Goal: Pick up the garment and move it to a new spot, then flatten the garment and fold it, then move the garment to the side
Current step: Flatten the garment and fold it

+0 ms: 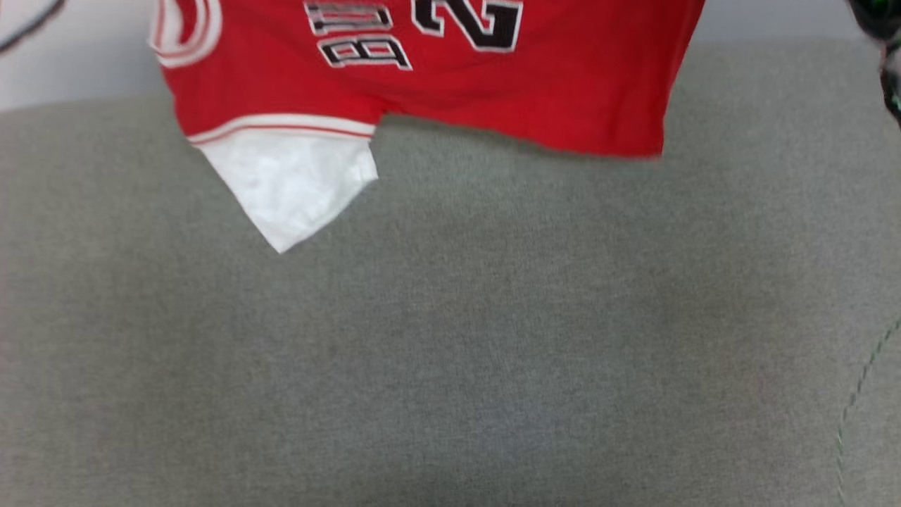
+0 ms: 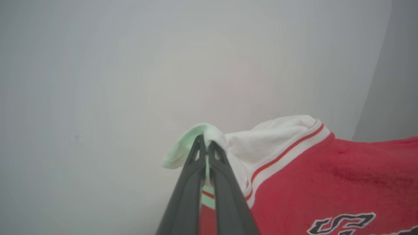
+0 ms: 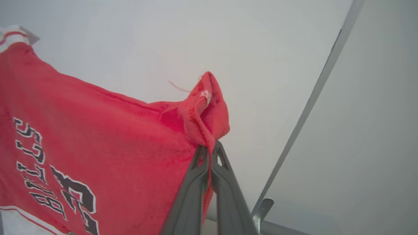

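Garment (image 1: 563, 91): a red jersey T-shirt, held up in the air by both hands and spread between them, above a grey fabric-covered surface (image 1: 450, 338).

Left hand (image 2: 206, 147): the fingers are pressed together with almost no gap, pinching a fold of white sleeve cloth. The bunched edge looks pale green in the left wrist view. Red-and-white striped trim (image 2: 284, 151) runs just beside the pinch, and the red body falls away to that view's right.

Right hand (image 3: 209, 150): the fingers are likewise nipped tight, gripping a puckered red corner of the jersey. A loose thread (image 3: 179, 86) sticks out near the bunch.

Head view: the jersey hangs across the top of the frame with its printed face toward the camera. The black, white-outlined lettering (image 1: 366, 53) and a large "2" (image 1: 479, 21) read turned and partly cut off. A free white sleeve (image 1: 292, 183) droops to a point at the lower left of the cloth, with striped trim above it. The picture is soft, so I cannot tell whether the sleeve tip touches the grey surface. The red lower edge casts a shadow on the grey fabric.

Surroundings: there is a pale wall (image 2: 98, 81) behind the cloth. A slanted metal rail (image 3: 313, 98) with a small bracket (image 3: 261, 209) at its foot lies to the right hand's side. A thin twisted green-and-white cord shows against the grey surface at the lower right of the head view.
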Controlling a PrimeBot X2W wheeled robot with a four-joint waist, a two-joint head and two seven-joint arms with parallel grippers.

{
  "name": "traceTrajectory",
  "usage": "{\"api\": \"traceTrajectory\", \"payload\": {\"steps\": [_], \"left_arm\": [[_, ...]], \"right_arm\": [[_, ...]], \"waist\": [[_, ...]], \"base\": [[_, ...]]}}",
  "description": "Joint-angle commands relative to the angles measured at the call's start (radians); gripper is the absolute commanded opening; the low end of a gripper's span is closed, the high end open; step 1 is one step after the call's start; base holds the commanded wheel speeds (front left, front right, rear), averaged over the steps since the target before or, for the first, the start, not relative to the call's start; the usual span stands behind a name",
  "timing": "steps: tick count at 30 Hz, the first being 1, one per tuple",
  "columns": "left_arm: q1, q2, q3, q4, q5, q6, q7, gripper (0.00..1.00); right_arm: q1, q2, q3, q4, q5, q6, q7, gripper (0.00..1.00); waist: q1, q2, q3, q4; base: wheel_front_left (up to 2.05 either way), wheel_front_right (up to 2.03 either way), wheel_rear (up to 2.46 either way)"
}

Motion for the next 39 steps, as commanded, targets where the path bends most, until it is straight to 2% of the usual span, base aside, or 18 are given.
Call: {"api": "traceTrajectory", "payload": {"steps": [1, 7, 10, 13, 16, 20, 24, 28, 31, 34, 37, 39], "left_arm": [[-0.031, -0.009, -0.002, 0.013, 0.014, 0.016, -0.018, 0.00], [-0.157, -0.051, -0.010, 0.062, 0.058, 0.088, -0.120, 0.00], [-0.233, -0.065, -0.016, 0.074, 0.083, 0.116, -0.182, 0.00], [-0.332, -0.083, -0.015, 0.073, 0.105, 0.139, -0.248, 0.00], [-0.421, -0.107, -0.025, 0.071, 0.126, 0.135, -0.299, 0.00], [-0.516, -0.136, -0.021, 0.084, 0.129, 0.125, -0.331, 0.00], [-0.546, -0.165, -0.021, 0.109, 0.129, 0.114, -0.355, 0.00], [-0.508, -0.179, -0.026, 0.137, 0.133, 0.098, -0.367, 0.00], [-0.449, -0.179, -0.013, 0.149, 0.119, 0.080, -0.375, 0.00], [-0.373, -0.176, -0.006, 0.161, 0.105, 0.058, -0.376, 0.00], [-0.282, -0.167, -0.001, 0.172, 0.095, 0.036, -0.376, 0.00], [-0.195, -0.163, -0.001, 0.180, 0.088, 0.021, -0.377, 0.00]], "right_arm": [[-0.030, 0.013, -0.007, 0.022, -0.028, -0.001, -0.034, 0.00], [-0.152, 0.081, -0.049, 0.152, -0.111, -0.001, -0.195, 0.00], [-0.226, 0.103, -0.093, 0.230, -0.156, -0.001, -0.308, 0.00], [-0.310, 0.111, -0.156, 0.293, -0.205, -0.001, -0.373, 0.00], [-0.367, 0.105, -0.226, 0.303, -0.271, -0.001, -0.388, 0.00], [-0.378, 0.094, -0.371, 0.202, -0.393, -0.001, -0.389, 0.00], [-0.322, 0.133, -0.510, 0.145, -0.519, -0.001, -0.388, 0.00], [-0.272, 0.184, -0.600, 0.132, -0.620, -0.001, -0.388, 0.00], [-0.244, 0.206, -0.637, 0.155, -0.650, -0.001, -0.388, 0.00], [-0.222, 0.222, -0.623, 0.197, -0.660, -0.001, -0.388, 0.00], [-0.192, 0.230, -0.587, 0.248, -0.625, -0.001, -0.387, 0.00], [-0.160, 0.235, -0.515, 0.270, -0.584, -0.001, -0.386, 0.00]], "waist": [[0.0000, 0.0000, 0.080, -0.014], [0.0000, 0.0000, 0.214, -0.014], [0.0000, 0.0000, 0.287, -0.010], [0.0000, 0.0000, 0.362, 0.000], [0.0000, 0.0000, 0.434, 0.014], [0.0000, 0.0000, 0.528, 0.039], [0.0000, 0.0000, 0.582, 0.060], [0.0000, 0.0000, 0.603, 0.072], [0.0000, 0.0000, 0.583, 0.084], [0.0000, 0.0000, 0.540, 0.096], [0.0000, 0.0000, 0.488, 0.102], [0.0000, 0.0000, 0.427, 0.109]], "base": [[0.00, 0.00, 0.00], [0.00, 0.00, 0.00], [0.00, 0.00, 0.00], [0.00, 0.00, 0.00], [0.00, 0.00, 0.00], [0.00, 0.00, 0.00], [0.00, 0.00, 0.00], [0.00, 0.00, 0.00], [0.00, 0.00, 0.00], [0.00, 0.00, 0.00], [0.00, 0.00, 0.00], [0.00, 0.00, 0.00]]}}
